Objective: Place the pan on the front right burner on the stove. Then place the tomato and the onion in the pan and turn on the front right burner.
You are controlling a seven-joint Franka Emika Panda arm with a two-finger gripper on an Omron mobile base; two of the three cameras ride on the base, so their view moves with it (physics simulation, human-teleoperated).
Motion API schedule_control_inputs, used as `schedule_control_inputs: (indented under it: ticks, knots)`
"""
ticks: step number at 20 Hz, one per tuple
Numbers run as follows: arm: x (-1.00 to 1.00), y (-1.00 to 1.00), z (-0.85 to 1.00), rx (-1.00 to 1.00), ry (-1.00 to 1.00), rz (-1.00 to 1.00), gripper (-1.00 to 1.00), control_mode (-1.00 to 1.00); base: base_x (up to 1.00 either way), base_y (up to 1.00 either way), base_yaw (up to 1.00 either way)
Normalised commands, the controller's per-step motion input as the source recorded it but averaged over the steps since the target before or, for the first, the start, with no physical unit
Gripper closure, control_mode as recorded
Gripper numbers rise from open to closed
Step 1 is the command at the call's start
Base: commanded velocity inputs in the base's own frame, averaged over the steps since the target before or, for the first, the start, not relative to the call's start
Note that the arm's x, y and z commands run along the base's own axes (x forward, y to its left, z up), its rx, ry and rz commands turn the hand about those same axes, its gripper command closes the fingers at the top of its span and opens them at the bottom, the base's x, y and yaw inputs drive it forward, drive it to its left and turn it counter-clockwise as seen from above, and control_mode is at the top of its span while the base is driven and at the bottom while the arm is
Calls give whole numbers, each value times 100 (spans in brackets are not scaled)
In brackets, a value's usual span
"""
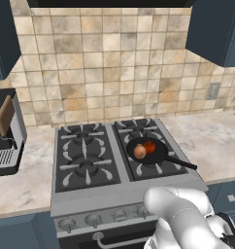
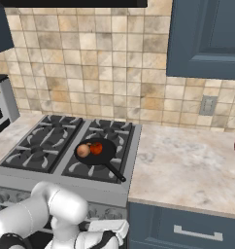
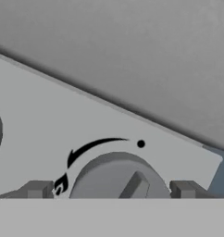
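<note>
Pan [image 1: 147, 151] sits on the front right burner [image 1: 149, 168] with tomato [image 1: 149, 146] and onion [image 1: 140, 151] inside. Gripper [image 3: 112, 190] straddles the knob [image 3: 117, 178], jaws wide and empty. Closing off-centre could let the fingers slip round the knob, leaving the burner unlit.

Silver knob [image 3: 117, 178] sits between the spread claw [image 3: 111, 190] tips.

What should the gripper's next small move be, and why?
Probably ease forward and close on the knob. The pan already sits on the front right burner with the tomato and onion inside, and the open gripper straddles the knob, so turning it is what's left.
</note>
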Motion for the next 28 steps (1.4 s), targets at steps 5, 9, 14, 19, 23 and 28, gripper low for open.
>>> schedule_control_inputs:
  ticks: [5, 9, 14, 19, 23, 28]
  knots:
    - [0, 0, -31, 0, 0, -2, -100, -100, 0, 0, 0]
    - [0, 0, -8, 0, 1, 0, -100, -100, 0, 0, 0]
    - [0, 0, -6, 0, 1, 0, -100, -100, 0, 0, 0]
    - [0, 1, -2, 0, 0, 0, 100, -100, 0, 0, 0]
    - [0, 0, 0, 0, 0, 0, 100, -100, 0, 0, 0]
    - [0, 0, 0, 0, 0, 0, 100, -100, 0, 0, 0]
